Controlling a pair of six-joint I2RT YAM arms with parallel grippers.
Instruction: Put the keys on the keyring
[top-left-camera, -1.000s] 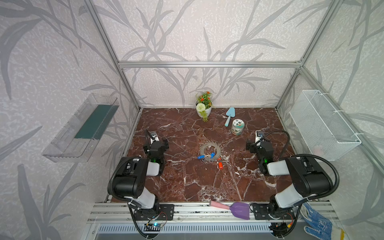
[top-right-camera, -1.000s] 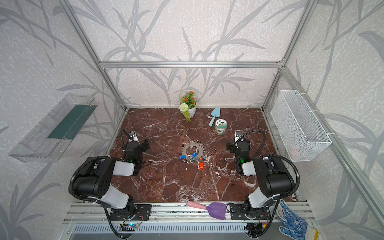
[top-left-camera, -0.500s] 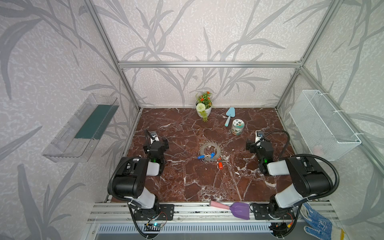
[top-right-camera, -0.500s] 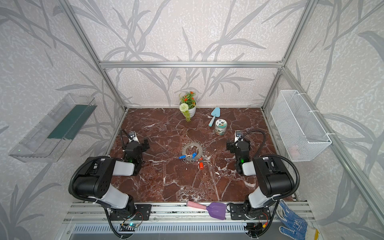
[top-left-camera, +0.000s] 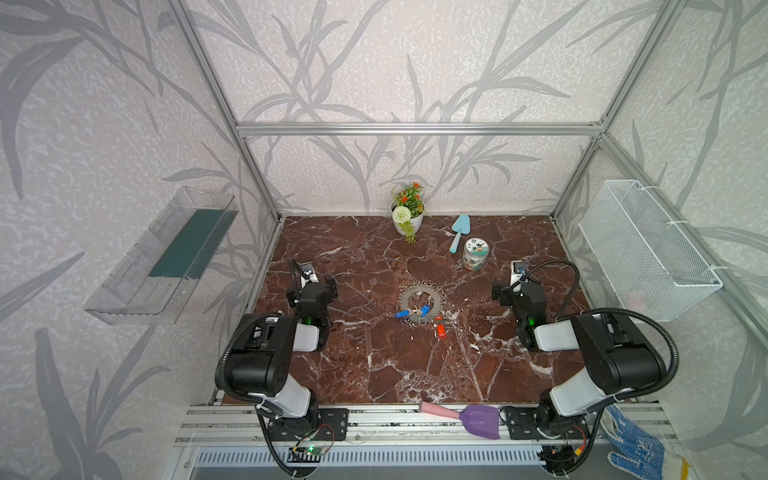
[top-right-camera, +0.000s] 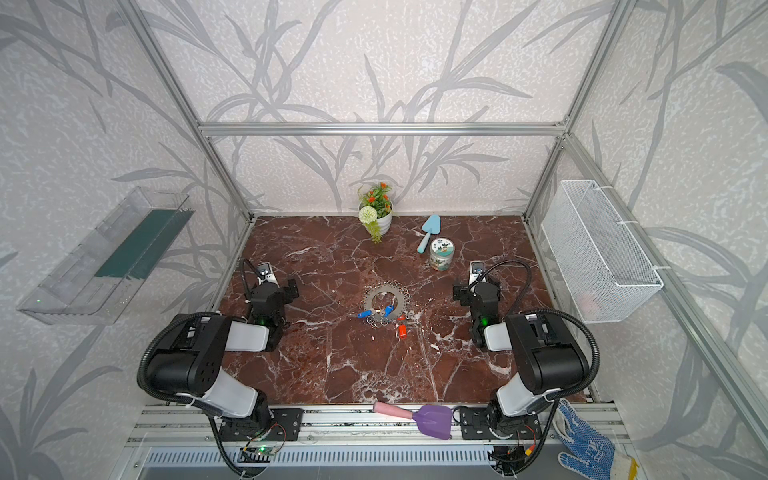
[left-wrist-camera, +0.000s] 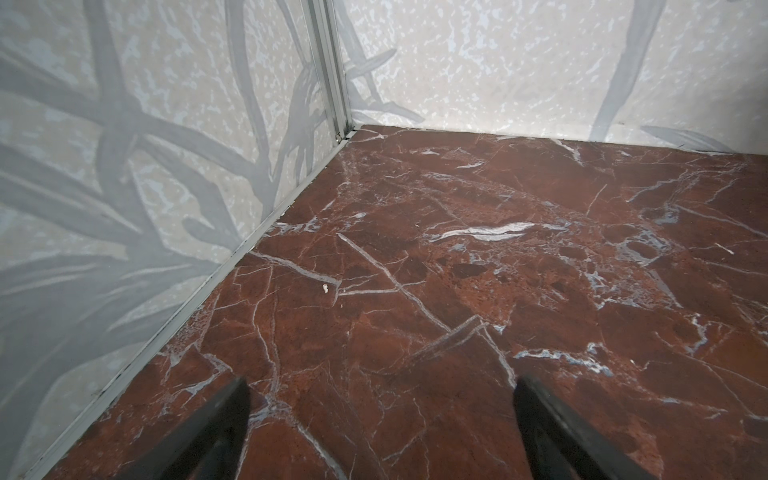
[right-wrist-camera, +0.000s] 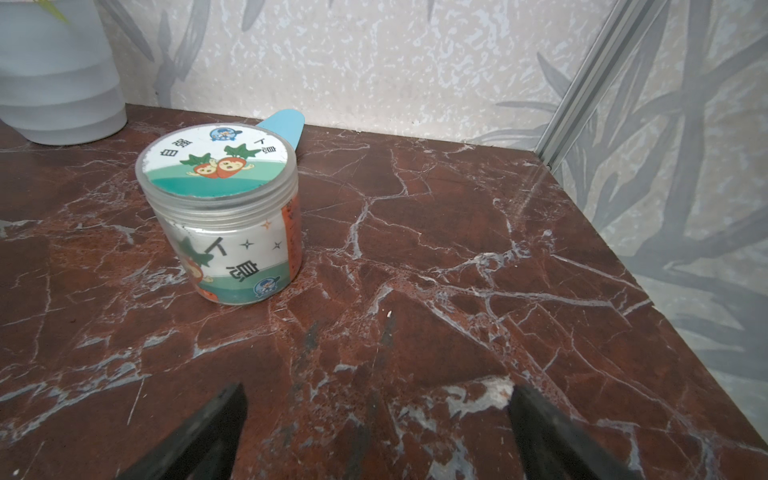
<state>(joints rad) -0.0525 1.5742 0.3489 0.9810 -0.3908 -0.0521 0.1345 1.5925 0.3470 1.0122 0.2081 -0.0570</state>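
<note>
The keyring (top-left-camera: 422, 297) (top-right-camera: 384, 299), a flat grey ring plate edged with small wire rings, lies mid-table in both top views. At its near edge lie the keys: two blue-headed ones (top-left-camera: 401, 313) (top-left-camera: 424, 309) and an orange-red one (top-left-camera: 441, 330) a little nearer and to the right. My left gripper (top-left-camera: 311, 291) (left-wrist-camera: 380, 386) rests low at the left side, open over bare marble. Over at the right side my right gripper (top-left-camera: 519, 291) (right-wrist-camera: 378, 392) is open too, with nothing between its fingers. Neither wrist view shows the keys or the keyring.
A labelled plastic jar (top-left-camera: 475, 253) (right-wrist-camera: 220, 208) stands just beyond my right gripper, with a blue trowel (top-left-camera: 458, 232) behind it and a white flower pot (top-left-camera: 407, 216) at the back wall. A purple scoop (top-left-camera: 478, 419) lies on the front rail. A wire basket (top-left-camera: 648, 249) hangs at the right.
</note>
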